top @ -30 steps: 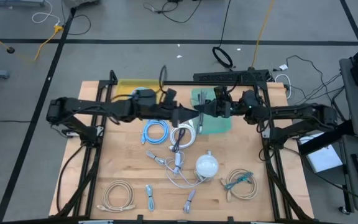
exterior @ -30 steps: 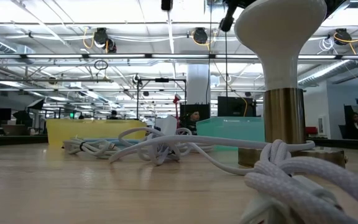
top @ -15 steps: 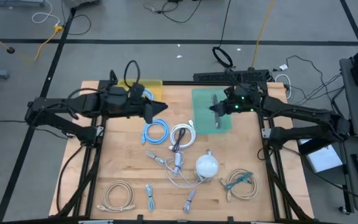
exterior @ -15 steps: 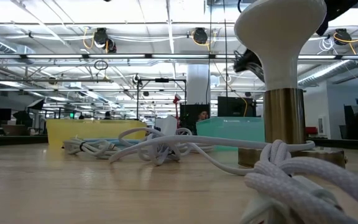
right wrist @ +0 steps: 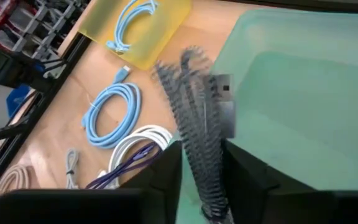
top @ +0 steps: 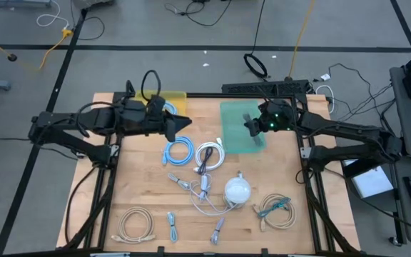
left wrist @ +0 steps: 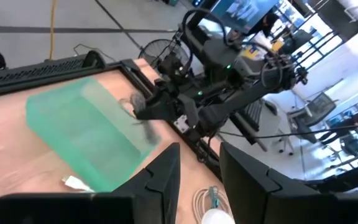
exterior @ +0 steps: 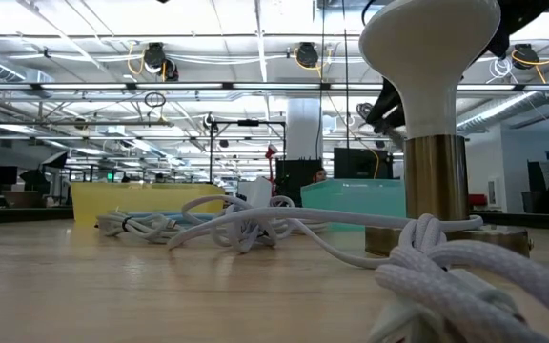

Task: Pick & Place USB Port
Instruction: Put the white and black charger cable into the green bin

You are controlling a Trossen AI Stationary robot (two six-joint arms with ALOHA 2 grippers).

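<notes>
One braided cable [right wrist: 199, 146], just let go by the right gripper [right wrist: 201, 180].

left gripper [top: 185, 122] parted, right gripper [top: 249, 126] opening

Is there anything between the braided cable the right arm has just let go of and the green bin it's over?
Nothing visible. The right gripper has just let go of the braided cable with its USB plug over the green bin, whose floor looks bare below it. The left gripper waits near the yellow bin.
</notes>
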